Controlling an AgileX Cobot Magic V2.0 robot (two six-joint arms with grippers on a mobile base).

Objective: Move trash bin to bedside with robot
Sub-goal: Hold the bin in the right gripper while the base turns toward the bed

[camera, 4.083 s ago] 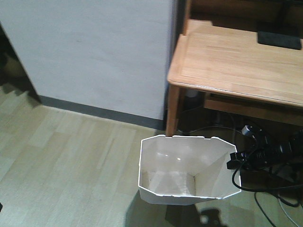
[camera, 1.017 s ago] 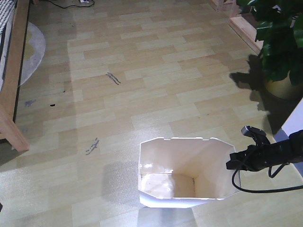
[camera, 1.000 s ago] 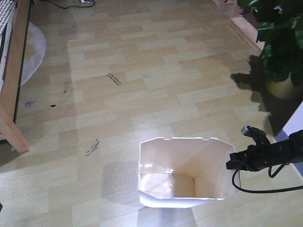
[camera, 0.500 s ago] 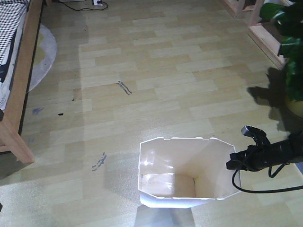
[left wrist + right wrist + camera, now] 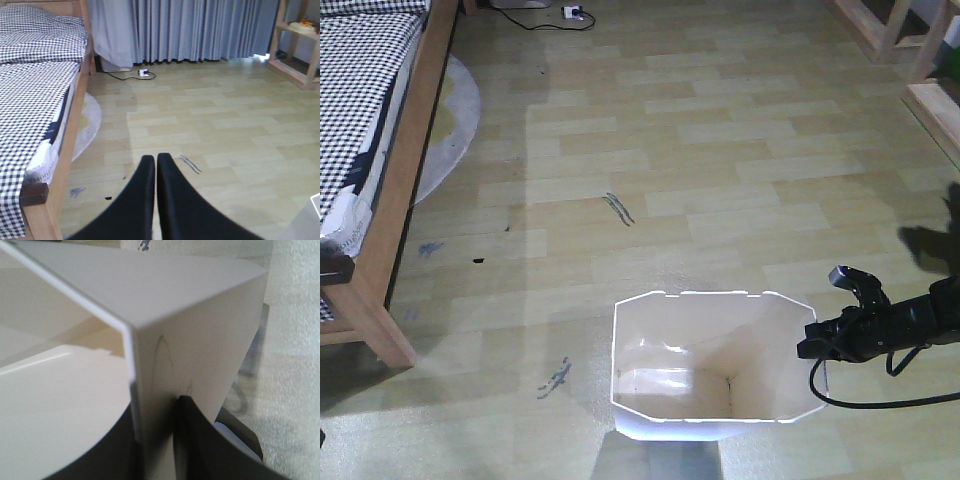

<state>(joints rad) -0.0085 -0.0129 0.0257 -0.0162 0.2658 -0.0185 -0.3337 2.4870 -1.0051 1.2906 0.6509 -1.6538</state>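
Now the bed has slid further into view at left, the left fingers are pressed together, empty, and the bin, its wall pinched by the right fingers, is closer yet still well apart.

Pale plank floor carries the bed; a round grey rug pokes out beside the bed, and a black cable lies beyond it.

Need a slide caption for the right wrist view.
Right pincer clamped on the trash bin's thin white wall just below a rim corner, one finger inside, one outside.
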